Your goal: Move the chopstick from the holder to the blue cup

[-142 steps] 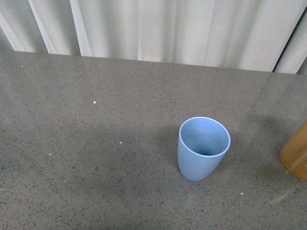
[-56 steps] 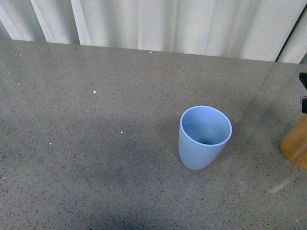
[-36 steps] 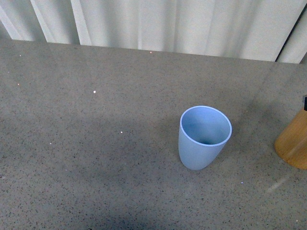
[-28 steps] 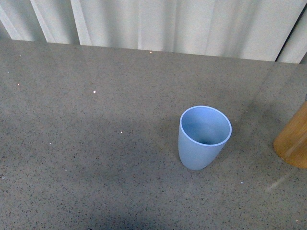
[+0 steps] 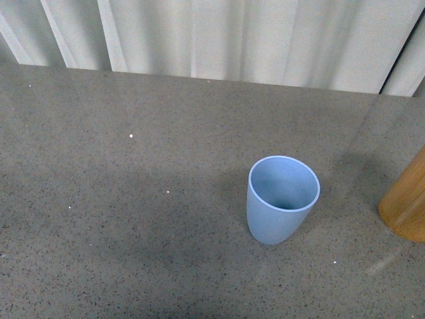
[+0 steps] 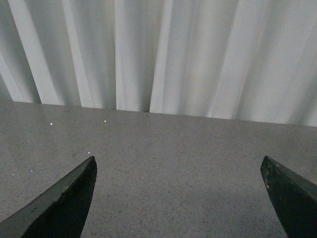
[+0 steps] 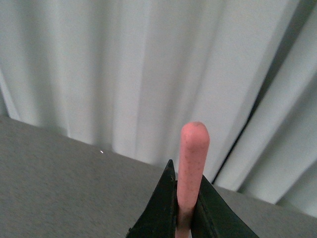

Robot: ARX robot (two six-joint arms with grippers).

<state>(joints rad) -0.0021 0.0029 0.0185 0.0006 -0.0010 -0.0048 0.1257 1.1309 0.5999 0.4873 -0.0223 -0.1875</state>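
The pale-blue cup (image 5: 283, 199) stands upright and empty on the grey table, right of centre in the front view. The orange-brown wooden holder (image 5: 406, 206) shows only partly at the right edge. Neither arm shows in the front view. In the right wrist view my right gripper (image 7: 184, 196) is shut on a salmon-pink chopstick (image 7: 192, 158), whose rounded end sticks out past the dark fingers toward the curtain. In the left wrist view my left gripper (image 6: 178, 171) is open and empty, its dark fingertips (image 6: 74, 191) wide apart over bare table.
A white pleated curtain (image 5: 232, 36) hangs along the table's far edge. The speckled grey tabletop (image 5: 133, 219) stretches left of the cup. A dark vertical strip (image 5: 402, 46) runs beside the curtain at the right.
The front view has shifted slightly, so cup and table edge sit lower. More of the holder shows at the right edge. The dark gripper part seen at the right edge has gone from view.
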